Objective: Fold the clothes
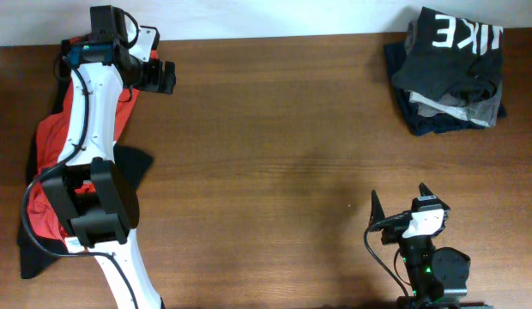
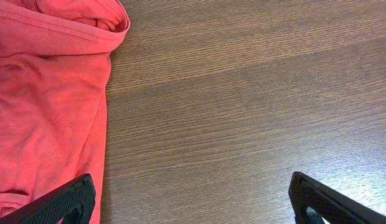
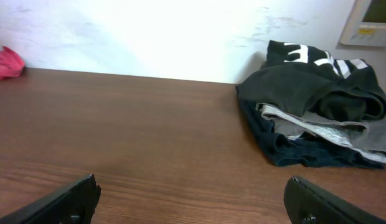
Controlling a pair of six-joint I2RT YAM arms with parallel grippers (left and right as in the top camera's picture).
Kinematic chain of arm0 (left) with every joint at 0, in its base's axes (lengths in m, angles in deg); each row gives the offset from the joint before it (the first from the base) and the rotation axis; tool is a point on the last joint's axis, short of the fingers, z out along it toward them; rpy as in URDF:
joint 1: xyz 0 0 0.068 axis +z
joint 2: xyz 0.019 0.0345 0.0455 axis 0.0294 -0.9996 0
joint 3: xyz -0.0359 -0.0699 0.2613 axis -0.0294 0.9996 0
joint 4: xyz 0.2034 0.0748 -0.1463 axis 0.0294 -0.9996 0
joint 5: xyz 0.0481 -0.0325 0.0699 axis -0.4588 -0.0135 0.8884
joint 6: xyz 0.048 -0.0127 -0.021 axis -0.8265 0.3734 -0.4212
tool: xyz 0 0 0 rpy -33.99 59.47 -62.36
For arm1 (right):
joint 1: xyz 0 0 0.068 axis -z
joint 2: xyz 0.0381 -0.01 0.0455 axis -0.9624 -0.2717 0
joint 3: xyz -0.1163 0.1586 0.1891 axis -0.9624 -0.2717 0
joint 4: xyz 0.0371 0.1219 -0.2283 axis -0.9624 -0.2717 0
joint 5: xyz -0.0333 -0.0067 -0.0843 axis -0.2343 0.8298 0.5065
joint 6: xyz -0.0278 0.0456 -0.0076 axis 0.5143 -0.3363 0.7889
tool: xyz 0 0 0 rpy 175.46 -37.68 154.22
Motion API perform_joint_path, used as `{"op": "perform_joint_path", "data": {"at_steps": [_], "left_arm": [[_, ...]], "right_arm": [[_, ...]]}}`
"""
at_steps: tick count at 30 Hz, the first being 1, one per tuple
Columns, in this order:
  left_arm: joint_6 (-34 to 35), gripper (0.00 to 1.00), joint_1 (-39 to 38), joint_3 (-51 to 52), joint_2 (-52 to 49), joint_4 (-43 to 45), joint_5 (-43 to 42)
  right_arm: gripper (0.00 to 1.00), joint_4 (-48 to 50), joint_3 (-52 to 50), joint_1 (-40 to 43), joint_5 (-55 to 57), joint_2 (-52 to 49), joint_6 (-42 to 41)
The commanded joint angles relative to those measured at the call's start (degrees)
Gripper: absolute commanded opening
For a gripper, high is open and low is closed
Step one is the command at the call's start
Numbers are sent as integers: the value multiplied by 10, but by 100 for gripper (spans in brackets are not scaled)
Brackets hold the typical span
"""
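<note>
Overhead, left gripper [image 1: 166, 76]: I see it at the far left of the table [image 1: 275, 163], jaws spread wide with nothing between them.
Overhead, red shirt [image 1: 48, 159]: it lies crumpled under and beside my left arm, back from the tool towards the arm's base, with its long axis running along the arm. A dark garment [image 1: 139, 166] shows from beneath it.
Overhead, right gripper [image 1: 400, 199]: jaws spread wide, nothing between them.
Overhead, black shirt [image 1: 446, 51]: it tops a stack of clothes [image 1: 450, 107] straight ahead of the right tool and well apart from it.
Left wrist, left gripper [image 2: 192, 186]: jaws wide and empty over bare wood.
Left wrist, red shirt [image 2: 47, 99]: it sits to the tool's left, its edge running fore and aft by the left finger [image 2: 65, 202].
Right wrist, right gripper [image 3: 190, 186]: wide, holding nothing.
Right wrist, black shirt [image 3: 299, 87]: ahead and to the right on the stack; the red shirt [image 3: 6, 62] is far off to the left.
Judgement: my left arm is much the nearer to the red shirt, so I shift left and back to reach it.
</note>
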Motion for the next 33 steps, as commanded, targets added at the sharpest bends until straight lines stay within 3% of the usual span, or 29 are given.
{"op": "perform_joint_path", "data": {"at_steps": [1,22,29,33], "left_arm": [[-3,99,-2,-4,-3,1,-6],[-3,99,-2,-4,5,1,-2],[-3,99,-20,8,123,89,-5],[-3,99,-19,129,224,197,-6]], "right_arm": [[99,2,-7,3,16,5,-1],[99,2,-7,3,16,5,-1],[99,2,-7,3,16,5,-1],[99,2,-7,3,16,5,-1]]}}
